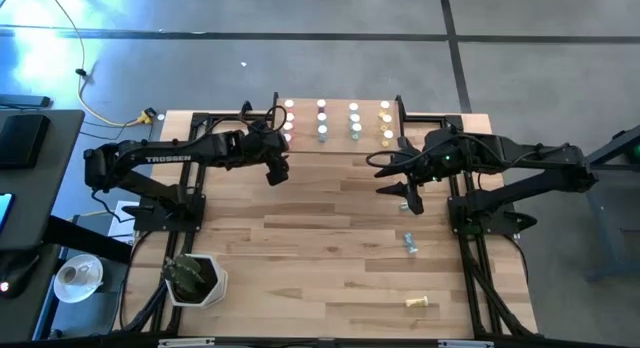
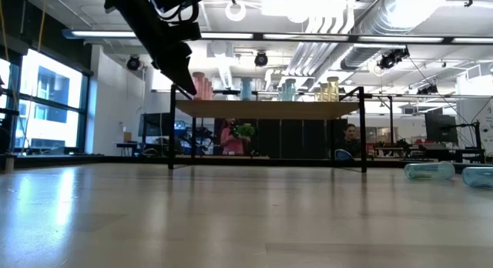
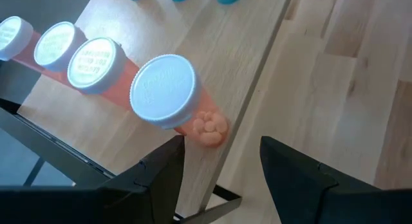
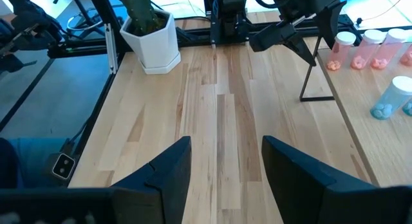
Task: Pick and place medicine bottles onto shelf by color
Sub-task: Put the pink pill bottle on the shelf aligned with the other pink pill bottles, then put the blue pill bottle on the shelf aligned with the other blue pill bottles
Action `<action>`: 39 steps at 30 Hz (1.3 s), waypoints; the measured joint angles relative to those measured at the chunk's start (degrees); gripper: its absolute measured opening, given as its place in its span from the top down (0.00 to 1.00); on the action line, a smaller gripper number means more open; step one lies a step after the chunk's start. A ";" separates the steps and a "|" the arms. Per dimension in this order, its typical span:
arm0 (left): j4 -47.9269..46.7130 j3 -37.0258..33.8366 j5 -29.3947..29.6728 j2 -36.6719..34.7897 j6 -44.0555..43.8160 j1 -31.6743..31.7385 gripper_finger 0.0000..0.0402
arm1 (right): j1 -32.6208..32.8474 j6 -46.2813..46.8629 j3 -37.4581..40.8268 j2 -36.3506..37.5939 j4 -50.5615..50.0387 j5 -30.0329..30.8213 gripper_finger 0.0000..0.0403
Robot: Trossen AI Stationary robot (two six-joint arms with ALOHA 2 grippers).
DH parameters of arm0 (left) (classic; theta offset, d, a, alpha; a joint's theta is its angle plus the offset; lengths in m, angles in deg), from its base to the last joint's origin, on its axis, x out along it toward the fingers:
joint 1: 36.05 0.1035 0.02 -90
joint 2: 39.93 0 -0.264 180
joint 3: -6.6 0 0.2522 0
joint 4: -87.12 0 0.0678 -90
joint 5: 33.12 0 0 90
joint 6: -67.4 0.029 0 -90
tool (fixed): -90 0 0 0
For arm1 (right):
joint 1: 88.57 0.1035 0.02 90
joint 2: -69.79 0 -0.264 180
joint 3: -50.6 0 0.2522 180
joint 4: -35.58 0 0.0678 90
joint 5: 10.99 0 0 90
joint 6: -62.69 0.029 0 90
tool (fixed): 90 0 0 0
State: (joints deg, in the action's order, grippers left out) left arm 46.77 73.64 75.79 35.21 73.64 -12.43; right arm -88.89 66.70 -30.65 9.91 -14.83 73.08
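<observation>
The shelf (image 1: 340,153) stands at the table's far middle. It carries bottles in rows: red (image 1: 290,123), blue (image 1: 322,123), green (image 1: 353,123) and yellow (image 1: 385,123). In the left wrist view several red bottles stand upright in a line, and the nearest (image 3: 206,124) stands by the shelf's edge (image 3: 257,76). My left gripper (image 3: 222,153) is open and empty just in front of that bottle, at the shelf's near left corner (image 1: 278,173). My right gripper (image 1: 405,196) is open and empty over the table, near the shelf's right end. Two blue bottles (image 1: 410,243) and a yellow bottle (image 1: 420,304) lie on their sides on the table.
A white pot with a plant (image 1: 195,278) stands at the near left of the table. The black frames of the arms run along both sides (image 1: 480,238). The low view shows the two lying blue bottles (image 2: 429,170) at the right and the shelf's thin black legs (image 2: 171,137).
</observation>
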 joint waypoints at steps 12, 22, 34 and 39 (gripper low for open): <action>-0.37 -0.09 1.02 -1.22 -0.24 -0.02 0.52 | 0.01 0.36 -0.01 0.00 0.00 0.00 0.55; -0.75 -0.09 0.98 -1.99 -1.18 -1.22 0.52 | 0.00 0.46 -0.01 0.00 0.00 0.00 0.55; -4.43 -0.09 0.58 -4.30 -7.09 -7.12 0.52 | 0.01 2.15 -0.01 0.00 -0.44 0.00 0.55; -4.50 -0.09 -1.08 -6.11 -11.67 -11.74 0.52 | 0.01 5.26 -0.01 -0.06 -4.56 0.35 0.55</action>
State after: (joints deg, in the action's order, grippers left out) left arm 42.27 73.55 74.71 29.09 61.96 -24.18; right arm -88.89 71.96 -30.66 9.85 -19.39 73.43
